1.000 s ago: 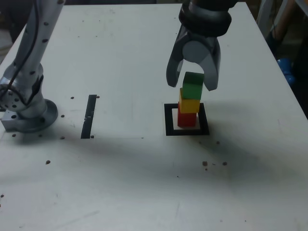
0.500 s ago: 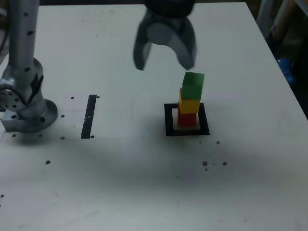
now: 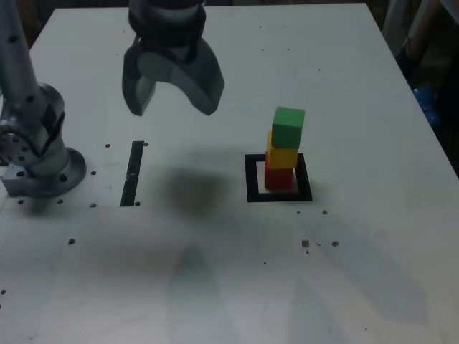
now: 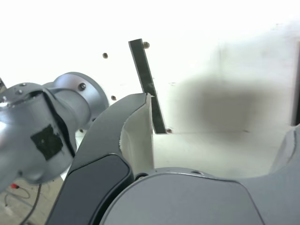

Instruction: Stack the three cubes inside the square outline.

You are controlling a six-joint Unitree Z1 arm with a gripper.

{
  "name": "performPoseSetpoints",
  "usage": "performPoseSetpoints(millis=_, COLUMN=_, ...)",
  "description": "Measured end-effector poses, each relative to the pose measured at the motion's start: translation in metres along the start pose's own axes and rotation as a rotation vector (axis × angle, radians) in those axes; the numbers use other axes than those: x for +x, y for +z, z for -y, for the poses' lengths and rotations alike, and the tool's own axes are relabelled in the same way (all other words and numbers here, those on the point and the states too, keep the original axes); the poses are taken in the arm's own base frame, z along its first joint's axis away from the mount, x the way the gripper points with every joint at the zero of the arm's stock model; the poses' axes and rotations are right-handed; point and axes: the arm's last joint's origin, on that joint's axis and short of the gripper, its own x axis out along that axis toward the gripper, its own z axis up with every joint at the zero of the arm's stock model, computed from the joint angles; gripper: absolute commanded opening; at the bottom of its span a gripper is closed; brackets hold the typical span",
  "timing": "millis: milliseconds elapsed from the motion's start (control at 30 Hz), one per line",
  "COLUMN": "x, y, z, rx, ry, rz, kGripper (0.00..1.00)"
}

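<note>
Three cubes stand stacked inside the square outline [image 3: 251, 180] in the exterior view: the red cube [image 3: 279, 176] at the bottom, the yellow cube [image 3: 282, 155] on it, the green cube [image 3: 288, 127] on top, turned slightly. My gripper [image 3: 174, 104] hangs open and empty above the table, well to the exterior view's left of the stack. In the wrist view one dark finger [image 4: 115, 150] shows; the cubes are out of that view.
A thin black strip [image 3: 133, 173] [image 4: 147, 84] lies on the white table [image 3: 215, 258], below my gripper. The arm's grey base [image 3: 39, 154] [image 4: 42, 126] stands at the exterior view's left edge. Small dark specks dot the table.
My open gripper has drawn away from the green cube, swinging to the exterior view's left. The stack has stayed in place.
</note>
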Motion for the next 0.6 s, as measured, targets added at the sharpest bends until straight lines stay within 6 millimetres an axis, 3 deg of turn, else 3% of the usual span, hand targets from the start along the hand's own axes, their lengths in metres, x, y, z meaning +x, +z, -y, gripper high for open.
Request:
performPoseSetpoints(millis=267, x=0.044, y=-0.018, z=0.002, rx=-0.024, ry=-0.034, rz=-0.028, kGripper=1.0)
performPoseSetpoints(millis=600, x=0.076, y=-0.023, z=0.008, rx=-0.031, ry=-0.086, rz=-0.033, kGripper=1.0)
